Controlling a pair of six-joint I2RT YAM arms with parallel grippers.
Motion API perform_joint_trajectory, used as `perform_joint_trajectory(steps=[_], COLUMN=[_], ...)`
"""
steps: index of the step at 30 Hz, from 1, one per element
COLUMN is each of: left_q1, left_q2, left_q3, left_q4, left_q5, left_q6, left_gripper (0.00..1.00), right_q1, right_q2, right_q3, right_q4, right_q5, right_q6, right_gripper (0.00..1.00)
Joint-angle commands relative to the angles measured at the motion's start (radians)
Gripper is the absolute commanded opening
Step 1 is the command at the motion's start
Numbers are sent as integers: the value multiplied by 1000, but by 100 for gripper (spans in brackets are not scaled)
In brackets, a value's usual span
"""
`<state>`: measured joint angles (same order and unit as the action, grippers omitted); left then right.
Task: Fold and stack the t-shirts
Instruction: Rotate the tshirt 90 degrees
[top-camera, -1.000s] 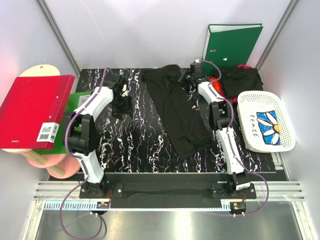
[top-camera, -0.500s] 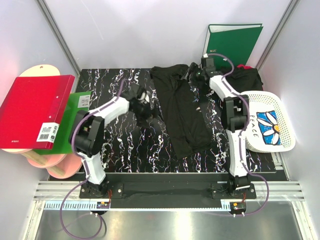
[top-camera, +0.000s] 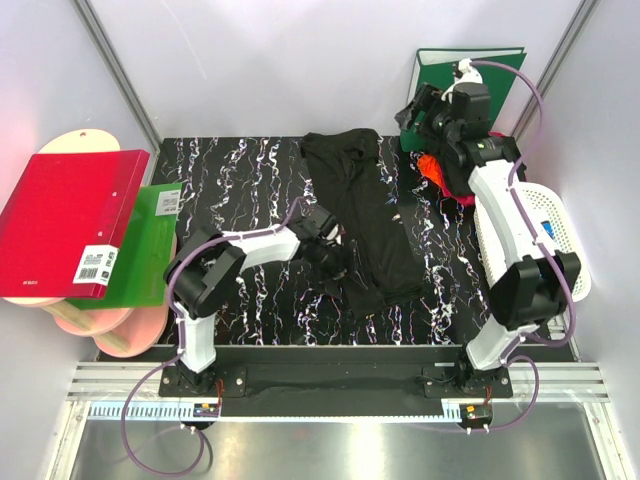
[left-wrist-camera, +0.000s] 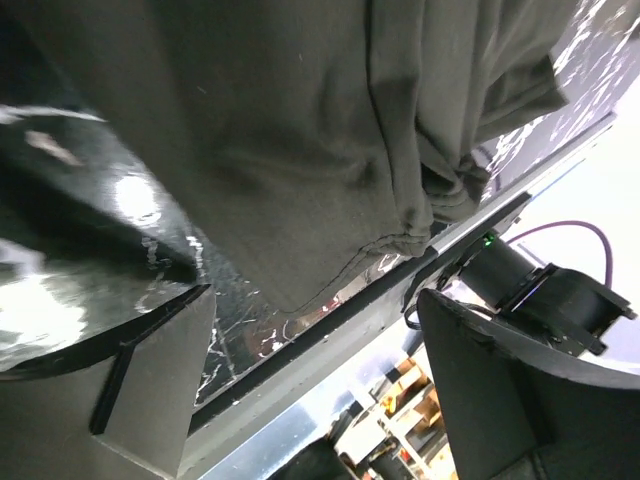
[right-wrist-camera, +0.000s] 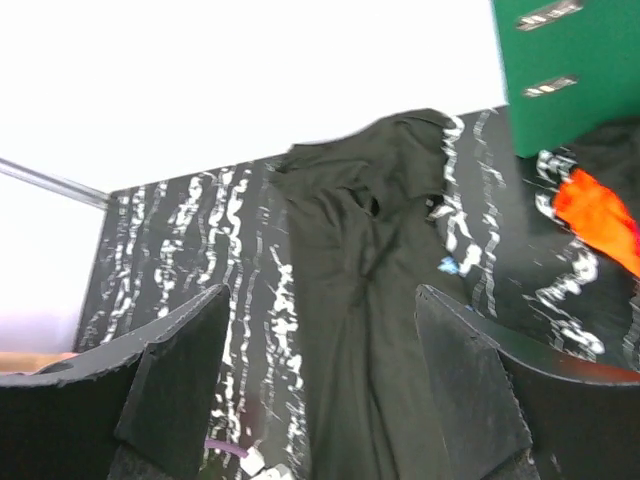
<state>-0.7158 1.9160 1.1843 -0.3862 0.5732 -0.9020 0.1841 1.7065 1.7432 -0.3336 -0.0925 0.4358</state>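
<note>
A plain black t-shirt (top-camera: 362, 215) lies folded into a long strip down the middle of the table. My left gripper (top-camera: 338, 262) sits low at its near left edge. In the left wrist view the jaws (left-wrist-camera: 315, 390) stand open and empty, with the shirt's hem (left-wrist-camera: 300, 130) just ahead of them. My right gripper (top-camera: 416, 108) is raised at the back right, open and empty. From there the right wrist view looks down over the same t-shirt (right-wrist-camera: 370, 300) between its open gripper (right-wrist-camera: 320, 380). An orange-red t-shirt (top-camera: 432, 168) (right-wrist-camera: 597, 215) sticks out from under a dark pile (top-camera: 470, 175) at the back right.
A green ring binder (top-camera: 480, 75) (right-wrist-camera: 570, 70) leans on the back wall. The white lattice basket (top-camera: 552, 215) stands at the right edge, partly behind my right arm. At the left are a red binder (top-camera: 65, 220), a green board (top-camera: 140, 255) and pinkish wooden discs (top-camera: 110, 325).
My right gripper opened, let go of the shirt's far end and rose toward the back right. My left gripper swept right and nearer, to the shirt's near left edge.
</note>
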Motion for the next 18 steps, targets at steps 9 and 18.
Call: perform_joint_trajectory(steps=[9,18], left_q1=[-102,-128], left_q2=[66,178], left_q3=[-58,-28], left_q4=[-2,-48], left_q5=[13,54], left_q6=[-110,-83], left_gripper=[42,0], right_q1=[-77,-97], right_q2=[-168,-240], right_q3=[-145,-192], right_q4=[-7,-18], right_q5=[88,40], right_q6=[-35,-39], right_gripper=[85,84])
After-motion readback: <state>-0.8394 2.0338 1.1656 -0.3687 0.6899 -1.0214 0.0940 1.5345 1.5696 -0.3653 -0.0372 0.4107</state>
